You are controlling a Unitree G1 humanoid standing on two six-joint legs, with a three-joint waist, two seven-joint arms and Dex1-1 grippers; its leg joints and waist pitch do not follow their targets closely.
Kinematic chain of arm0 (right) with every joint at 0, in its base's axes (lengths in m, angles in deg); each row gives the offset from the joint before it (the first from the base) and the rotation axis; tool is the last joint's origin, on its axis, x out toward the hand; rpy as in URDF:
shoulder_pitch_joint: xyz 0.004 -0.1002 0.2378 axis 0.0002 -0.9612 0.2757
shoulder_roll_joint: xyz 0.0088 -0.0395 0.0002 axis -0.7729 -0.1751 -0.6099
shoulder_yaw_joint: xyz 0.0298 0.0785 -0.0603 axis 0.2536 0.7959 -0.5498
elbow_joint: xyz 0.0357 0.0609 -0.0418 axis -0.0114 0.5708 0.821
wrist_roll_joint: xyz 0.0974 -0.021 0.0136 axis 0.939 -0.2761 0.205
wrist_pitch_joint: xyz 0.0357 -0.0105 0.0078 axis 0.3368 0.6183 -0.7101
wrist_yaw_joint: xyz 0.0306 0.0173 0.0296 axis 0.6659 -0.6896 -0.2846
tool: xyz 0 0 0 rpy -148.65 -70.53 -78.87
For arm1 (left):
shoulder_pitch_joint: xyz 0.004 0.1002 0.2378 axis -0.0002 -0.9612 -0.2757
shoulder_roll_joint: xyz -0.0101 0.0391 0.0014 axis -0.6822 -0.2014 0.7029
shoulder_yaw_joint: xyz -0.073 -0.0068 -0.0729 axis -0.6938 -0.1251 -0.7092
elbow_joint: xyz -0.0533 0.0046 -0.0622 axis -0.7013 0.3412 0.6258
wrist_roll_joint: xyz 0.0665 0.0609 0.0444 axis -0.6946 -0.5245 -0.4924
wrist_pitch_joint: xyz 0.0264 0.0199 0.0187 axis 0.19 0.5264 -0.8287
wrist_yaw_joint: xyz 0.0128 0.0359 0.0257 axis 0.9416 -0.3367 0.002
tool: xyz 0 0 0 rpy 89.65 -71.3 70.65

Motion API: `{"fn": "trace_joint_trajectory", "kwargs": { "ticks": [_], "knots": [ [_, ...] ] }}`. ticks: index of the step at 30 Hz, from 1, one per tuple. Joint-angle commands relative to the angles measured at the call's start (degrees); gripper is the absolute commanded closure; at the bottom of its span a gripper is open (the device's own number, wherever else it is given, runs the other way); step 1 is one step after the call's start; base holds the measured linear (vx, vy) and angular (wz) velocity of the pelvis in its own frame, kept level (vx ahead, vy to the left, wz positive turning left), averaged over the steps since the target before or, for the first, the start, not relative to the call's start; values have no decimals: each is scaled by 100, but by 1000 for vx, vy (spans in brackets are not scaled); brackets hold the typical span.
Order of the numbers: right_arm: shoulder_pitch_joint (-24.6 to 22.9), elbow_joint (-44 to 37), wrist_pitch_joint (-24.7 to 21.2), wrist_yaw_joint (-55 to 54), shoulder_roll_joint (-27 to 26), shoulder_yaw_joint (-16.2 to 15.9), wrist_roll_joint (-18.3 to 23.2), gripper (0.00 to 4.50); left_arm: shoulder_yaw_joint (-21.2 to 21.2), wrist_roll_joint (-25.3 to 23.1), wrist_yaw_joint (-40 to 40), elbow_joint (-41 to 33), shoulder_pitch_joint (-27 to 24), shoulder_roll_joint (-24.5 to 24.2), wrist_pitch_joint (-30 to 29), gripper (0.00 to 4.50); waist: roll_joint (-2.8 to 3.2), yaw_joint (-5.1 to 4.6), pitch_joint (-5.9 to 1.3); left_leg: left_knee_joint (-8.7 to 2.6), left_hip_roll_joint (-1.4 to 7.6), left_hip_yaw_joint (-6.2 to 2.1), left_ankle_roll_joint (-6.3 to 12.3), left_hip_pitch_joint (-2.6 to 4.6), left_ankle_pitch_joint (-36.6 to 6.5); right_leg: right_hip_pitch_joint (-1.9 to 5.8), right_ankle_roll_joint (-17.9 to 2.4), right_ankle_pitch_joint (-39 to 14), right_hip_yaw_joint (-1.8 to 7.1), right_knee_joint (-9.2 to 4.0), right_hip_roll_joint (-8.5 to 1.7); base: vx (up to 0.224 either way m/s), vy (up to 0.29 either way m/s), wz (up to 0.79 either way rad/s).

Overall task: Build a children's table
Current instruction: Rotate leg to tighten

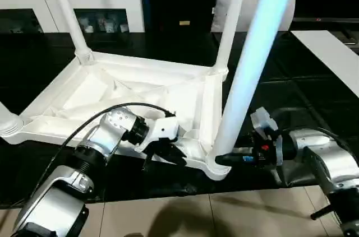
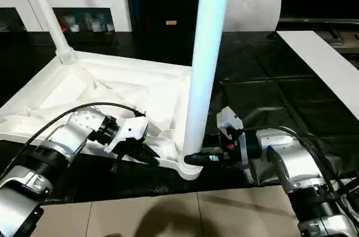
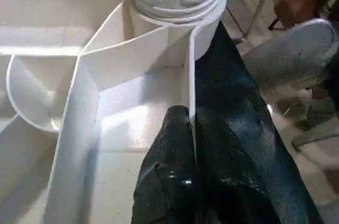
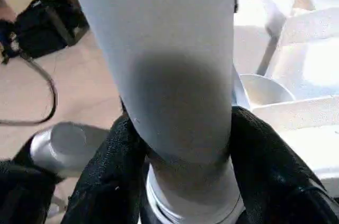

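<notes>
The children's table top (image 1: pixel 112 97) lies upside down on a black mat, ribs up. White legs stand in its corner sockets: two at the back (image 1: pixel 67 13) (image 1: pixel 230 24), one at the near left corner and one at the near right corner (image 1: pixel 252 63). My left gripper (image 1: pixel 174 156) is shut on the thin front rim wall (image 3: pixel 190 75), one finger (image 3: pixel 169 171) on each side of it, close to that near right corner socket. My right gripper (image 2: pixel 193 159) is shut around the base of the near right leg (image 4: pixel 175 75), just above the socket, with its black fingers (image 4: pixel 111 166) pressing on both sides.
A white cabinet (image 1: pixel 67 1) stands behind the mat and a grey-white cushion (image 2: pixel 252 10) leans at the back right. A white board (image 1: pixel 336 52) lies at the right. The tiled floor (image 1: pixel 168 214) begins just in front of the table top's near edge.
</notes>
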Motion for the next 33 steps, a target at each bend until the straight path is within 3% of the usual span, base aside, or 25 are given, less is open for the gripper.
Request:
{"fn": "trace_joint_trajectory", "kwargs": {
  "ticks": [1, 2, 4, 6, 9, 11, 12, 14, 16, 19, 20, 23, 27, 29, 33],
  "knots": [
    [-68, -378, -266, -269, -247, -114, 201, 252, -190, 17, 613, -200, 121, 167, -379, 450, -43, -36, -406, -409, 168, -12, 307, 39, -947, 329, -858, -2164, 274, -409, -380, 0, 0, 0],
    [-80, -397, -269, -350, -282, -118, 170, 252, -208, 27, 651, -215, 117, 182, -432, 450, -47, -56, -395, -412, 149, -17, 268, 39, -1041, 324, -801, -2369, 260, -440, -381, 0, 0, 0],
    [-45, -333, -417, -1539, -908, 21, -89, 252, -381, 44, 1211, -396, 109, 395, -983, 450, -22, -105, -372, -415, 121, -27, 181, 50, -1158, 295, -694, -2702, 238, -489, -381, 0, 0, 0],
    [27, -209, -513, -2241, -1275, 77, -288, 252, -480, 10, 1616, -474, 124, 544, -1258, 450, -37, -248, -369, -412, 76, -58, 64, 19, -1277, 314, -428, -3171, 178, -560, -376, 0, 0, 0],
    [138, 1, -610, -2878, -1622, 104, -487, 253, -575, -30, 2031, -465, 170, 724, -1443, 450, -43, -407, -383, -403, 68, -62, 151, -22, -1183, 325, -487, -2929, 192, -544, -354, 0, 0, 0],
    [334, 317, -656, -3765, -2102, 194, -732, 253, -652, -121, 2579, -446, 235, 999, -1720, 450, -44, -465, -386, -383, 54, -58, 170, -8, -1196, 295, -552, -2952, 187, -549, -361, 0, 0, 0],
    [430, 439, -670, -4090, -2283, 255, -768, 253, -679, -162, 2832, -452, 257, 1119, -1830, 450, -72, -506, -390, -371, 47, -45, 185, 1, -1183, 289, -550, -2976, 185, -566, -354, 0, 0, 0],
    [501, 530, -676, -4329, -2397, 324, -787, 253, -709, -168, 2979, -452, 268, 1193, -1888, 450, -40, -512, -389, -374, 51, -46, 237, 5, -1128, 291, -561, -2940, 197, -563, -355, 0, 0, 0],
    [743, 841, -467, -5104, -2718, 586, -936, 253, -794, -235, 3493, -454, 323, 1414, -2022, 450, -42, -530, -404, -389, 77, -55, 244, -10, -1054, 292, -644, -2679, 210, -523, -350, 0, 0, 0],
    [782, 896, -270, -5301, -2818, 651, -1060, 253, -827, -298, 3682, -511, 322, 1498, -2117, 450, -37, -503, -428, -391, 87, -43, 309, -33, -806, 332, -823, -2014, 246, -439, -347, 0, 0, 0],
    [782, 896, -270, -5301, -2818, 651, -1060, 198, -827, -298, 3682, -511, 322, 1498, -2117, 450, -34, -499, -436, -387, 88, -37, 355, -32, -764, 342, -894, -1815, 251, -417, -342, 0, 0, 0],
    [704, 892, 106, -5286, -2819, 737, -1084, 178, -779, -357, 3706, -596, 284, 1439, -2106, 450, -24, -493, -443, -383, 92, -28, 417, -39, -718, 359, -1027, -1541, 268, -384, -355, 0, 0, 0],
    [617, 845, 321, -5092, -2661, 798, -1046, 136, -727, -347, 3543, -635, 224, 1315, -1967, 450, -23, -482, -444, -374, 87, -18, 487, -59, -659, 370, -1076, -1403, 272, -370, -352, 0, 0, 0],
    [435, 661, 513, -4355, -2164, 741, -962, 117, -676, -298, 3150, -575, 122, 1101, -1677, 450, -6, -460, -447, -365, 81, -19, 532, -66, -660, 387, -1051, -1399, 272, -371, -348, 0, 0, 0],
    [313, 516, 598, -3799, -1726, 729, -871, 84, -604, -317, 2817, -424, 84, 873, -1373, 450, -16, -428, -451, -360, 107, -19, 634, -69, -627, 372, -1142, -1201, 272, -348, -348, 0, 0, 0]
  ]
}}
